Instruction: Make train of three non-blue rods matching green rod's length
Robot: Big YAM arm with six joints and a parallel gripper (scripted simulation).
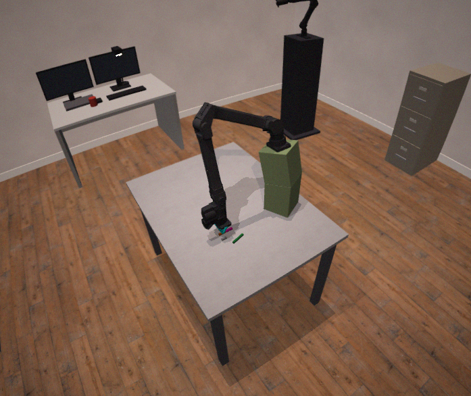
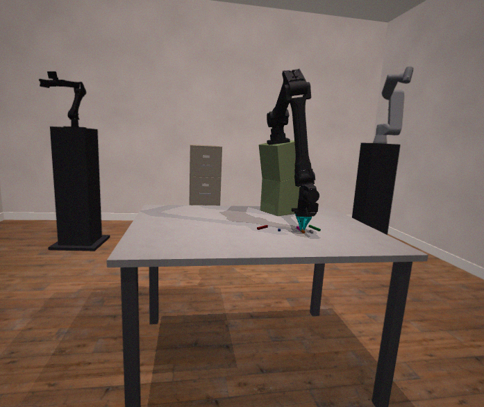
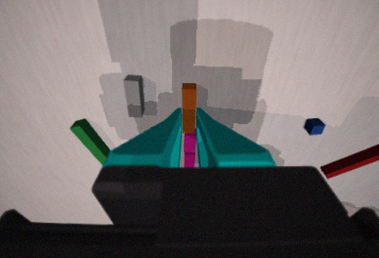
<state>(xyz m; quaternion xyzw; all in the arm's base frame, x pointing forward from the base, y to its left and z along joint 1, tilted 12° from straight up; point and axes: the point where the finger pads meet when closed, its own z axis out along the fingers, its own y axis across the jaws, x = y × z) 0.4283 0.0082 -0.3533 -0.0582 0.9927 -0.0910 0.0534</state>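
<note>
Between the end effector's (image 1: pixel 223 230) (image 2: pixel 303 229) (image 3: pixel 189 114) teal fingertips (nearly shut), the orange rod (image 1: pixel 220 234) (image 2: pixel 303 231) (image 3: pixel 189 105).

Red rod (image 3: pixel 353 161) cropped in wrist view

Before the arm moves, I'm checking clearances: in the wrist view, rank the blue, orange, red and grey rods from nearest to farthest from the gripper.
1. Orange rod: between the fingertips.
2. Grey rod: left of the fingers in that view.
3. Blue rod: to the right.
4. Red rod: right, running out of frame.
</note>
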